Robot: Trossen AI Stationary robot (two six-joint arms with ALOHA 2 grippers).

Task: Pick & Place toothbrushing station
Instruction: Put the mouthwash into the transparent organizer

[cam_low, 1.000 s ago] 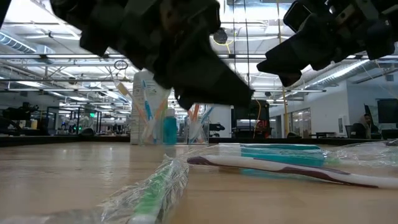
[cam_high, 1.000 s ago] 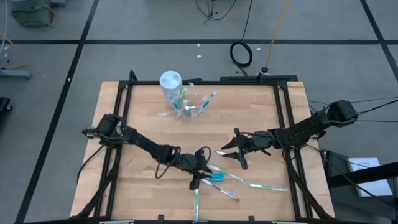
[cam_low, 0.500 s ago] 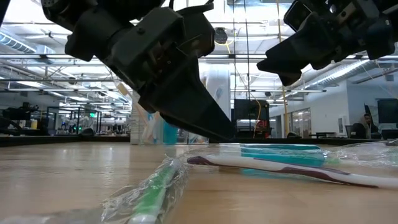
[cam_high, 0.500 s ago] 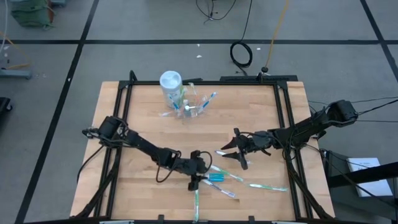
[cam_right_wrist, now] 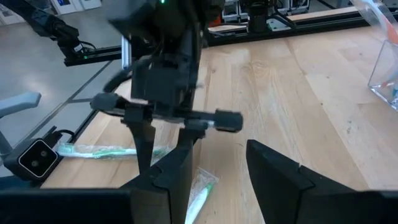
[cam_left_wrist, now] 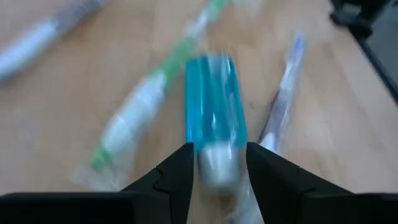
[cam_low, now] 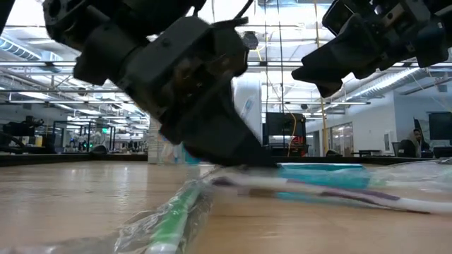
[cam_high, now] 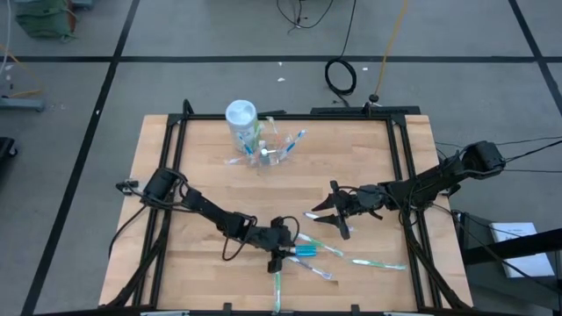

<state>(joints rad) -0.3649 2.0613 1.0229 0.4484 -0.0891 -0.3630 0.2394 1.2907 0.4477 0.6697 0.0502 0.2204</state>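
A blue toothpaste tube (cam_left_wrist: 214, 109) with a white cap lies flat on the table among wrapped toothbrushes: a green one (cam_left_wrist: 134, 121) and a purple one (cam_left_wrist: 283, 93). My left gripper (cam_high: 283, 249) is low over the tube's cap end, open, with one finger on each side of the cap. My right gripper (cam_high: 327, 213) hangs open above the table's right middle with nothing in it. The clear plastic holder (cam_high: 279, 147) stands at the far side with several toothbrushes in it. My left gripper has its two fingers (cam_left_wrist: 180, 171) on either side of the tube's white cap (cam_left_wrist: 216, 167), slanting down from the table's left and lying along the tube. Whether the fingers touch the cap I cannot tell. The tube lies on the table.
A white cylinder (cam_high: 241, 118) stands beside the holder. More wrapped toothbrushes lie near the front: a green one (cam_high: 277, 285) by the near edge and another (cam_high: 378, 262) to the right. Bare wood spreads across the table's left half (cam_high: 184, 237).
My left gripper has sunk toward the table and moved a little toward the near edge, and its fingertips are now down at the blue tube's cap end. The tube and the toothbrushes lie where they were.
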